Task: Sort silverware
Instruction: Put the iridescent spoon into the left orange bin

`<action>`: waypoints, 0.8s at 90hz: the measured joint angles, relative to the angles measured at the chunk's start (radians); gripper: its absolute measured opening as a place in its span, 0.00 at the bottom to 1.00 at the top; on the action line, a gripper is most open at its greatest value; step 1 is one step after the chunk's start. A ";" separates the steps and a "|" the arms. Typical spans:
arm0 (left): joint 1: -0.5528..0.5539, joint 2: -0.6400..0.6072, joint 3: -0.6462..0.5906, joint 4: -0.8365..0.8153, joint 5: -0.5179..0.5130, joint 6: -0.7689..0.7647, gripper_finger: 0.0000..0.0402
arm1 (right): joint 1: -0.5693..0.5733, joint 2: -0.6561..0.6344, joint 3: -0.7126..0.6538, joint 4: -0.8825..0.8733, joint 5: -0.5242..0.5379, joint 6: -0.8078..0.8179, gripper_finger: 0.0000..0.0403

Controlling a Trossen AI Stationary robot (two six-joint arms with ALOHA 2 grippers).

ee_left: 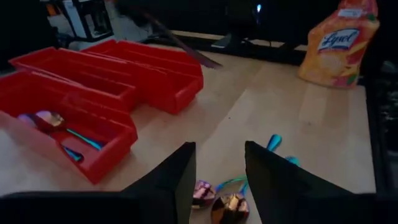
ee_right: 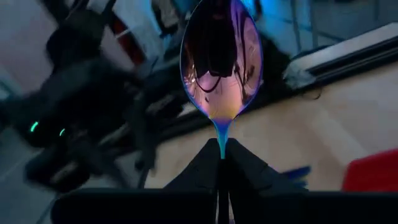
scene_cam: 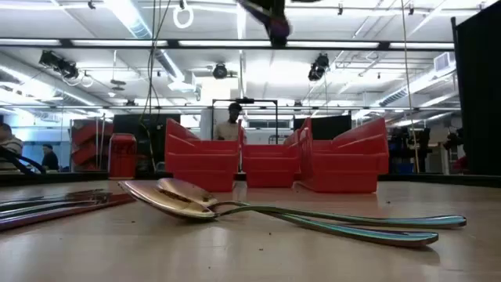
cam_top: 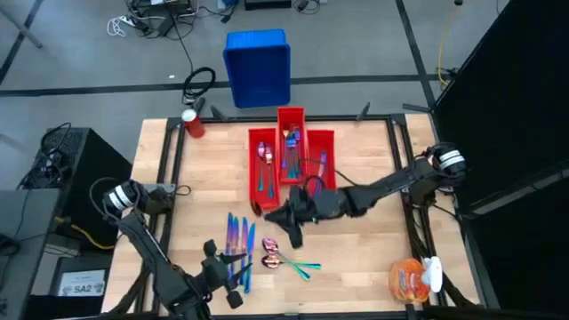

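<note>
The silverware is iridescent. Several knives (cam_top: 238, 242) and two spoons (cam_top: 283, 261) lie flat near the table's front edge; the spoons (scene_cam: 188, 200) cross each other. More pieces lie in the three red bins (cam_top: 291, 156). My right gripper (cam_top: 292, 220) hangs over the table's middle, just in front of the bins, shut on a spoon (ee_right: 221, 62). My left gripper (ee_left: 217, 177) stands open above the knives at the front, nothing between its fingers. My right gripper pinches the spoon's thin handle (ee_right: 221, 138), just below the bowl, between its two fingers (ee_right: 202, 165). The bowl (ee_right: 221, 59) sticks out beyond the fingertips, its hollow face toward the wrist camera. The spoon is lifted clear of the table.
A Lysol bottle lies at the front right corner, a red can (cam_top: 193, 123) at the far left corner. A blue crate (cam_top: 258, 67) stands on the floor beyond the table. Bare wood lies to the right of the bins.
</note>
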 joint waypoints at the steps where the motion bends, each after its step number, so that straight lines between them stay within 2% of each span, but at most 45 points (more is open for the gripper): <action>1: 0.000 -0.001 -0.002 0.000 0.000 0.000 0.30 | -0.005 0.000 -0.004 0.013 -0.001 0.002 0.00; 17: 0.000 -0.041 -0.056 0.061 0.041 -0.006 0.30 | -0.091 0.021 -0.091 0.225 -0.051 0.077 0.00; 34: 0.000 -0.117 -0.210 0.223 0.070 -0.001 0.26 | -0.134 0.074 -0.135 0.345 -0.039 0.099 0.00; 45: 0.001 -0.193 -0.340 0.408 0.082 0.042 0.24 | -0.153 0.113 -0.134 0.431 0.055 0.105 0.00; 54: 0.010 -0.259 -0.448 0.594 0.092 0.126 0.22 | -0.175 0.116 -0.119 0.450 0.210 0.118 0.00; 62: 0.027 -0.308 -0.544 0.812 0.105 0.241 0.20 | -0.201 0.116 -0.109 0.443 0.331 0.126 0.00; 72: 0.060 -0.350 -0.665 1.163 0.167 0.460 0.18 | -0.241 0.116 -0.084 0.435 0.377 0.163 0.00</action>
